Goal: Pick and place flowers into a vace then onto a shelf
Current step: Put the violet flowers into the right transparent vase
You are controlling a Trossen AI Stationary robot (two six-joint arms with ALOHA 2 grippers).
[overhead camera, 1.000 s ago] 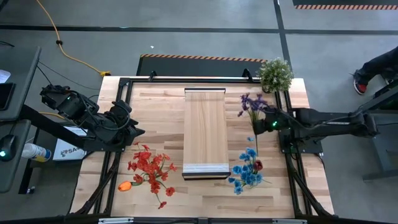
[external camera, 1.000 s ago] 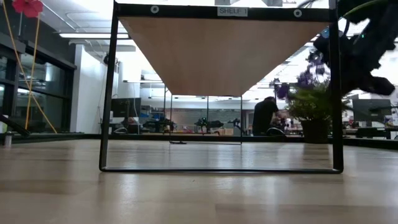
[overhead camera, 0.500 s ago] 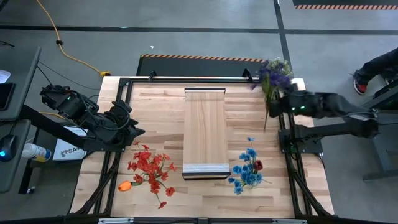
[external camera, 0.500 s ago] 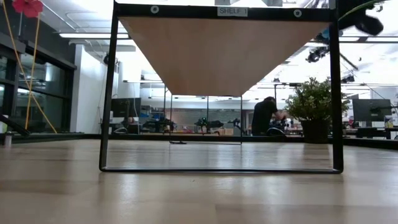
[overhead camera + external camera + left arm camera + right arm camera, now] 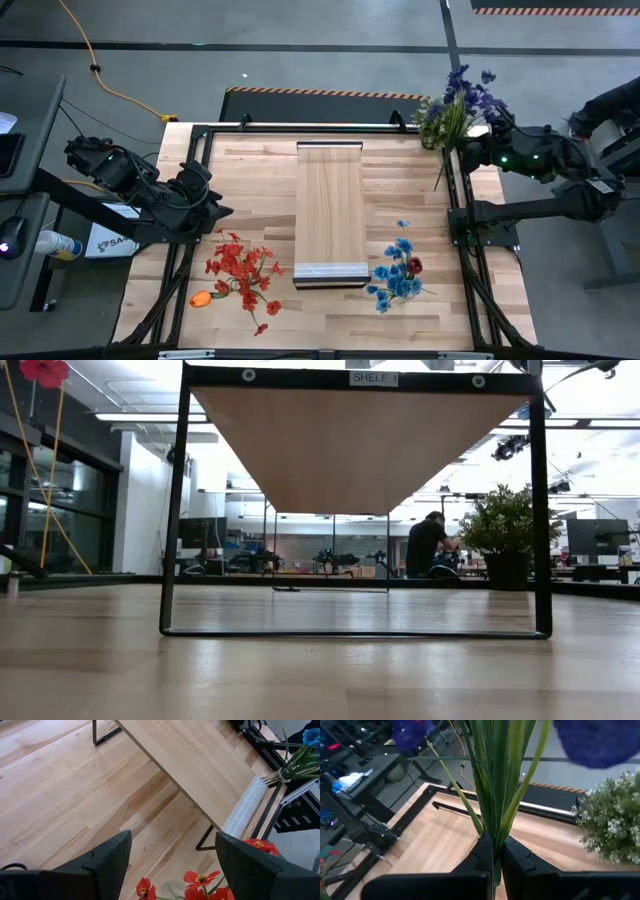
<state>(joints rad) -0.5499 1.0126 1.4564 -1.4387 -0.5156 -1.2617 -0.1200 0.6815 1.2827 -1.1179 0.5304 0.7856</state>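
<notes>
- Across the slatted wooden tabletop (image 5: 250, 180), the raised shelf (image 5: 329, 210) runs down the middle from far to near, its pale end strip at the near end; from table height its underside fills the upper part of a dark frame (image 5: 175, 510).
- At the far right corner, the bushy potted plant (image 5: 437, 122) stands beside the right gripper (image 5: 470, 152), which is lifted over the table's right edge.
- That gripper's fingers are pressed together on the green stems of the purple flowers (image 5: 472, 92); the stems rise straight out from between the fingertips, and the blue-purple heads spread above and beyond the potted plant.
- At the left edge, the left gripper (image 5: 222, 212) waits with fingers spread wide and nothing between them; red flowers (image 5: 243, 266) lie on the table just near of it, seen past its fingertips in the wrist view.
- Near the shelf's right side lie the blue flowers (image 5: 398, 272), with a dark-red head among them.
- Left of the red bunch rests an orange flower (image 5: 201, 298).
- Beyond the table, a person (image 5: 428, 546) is seen in the room.
</notes>
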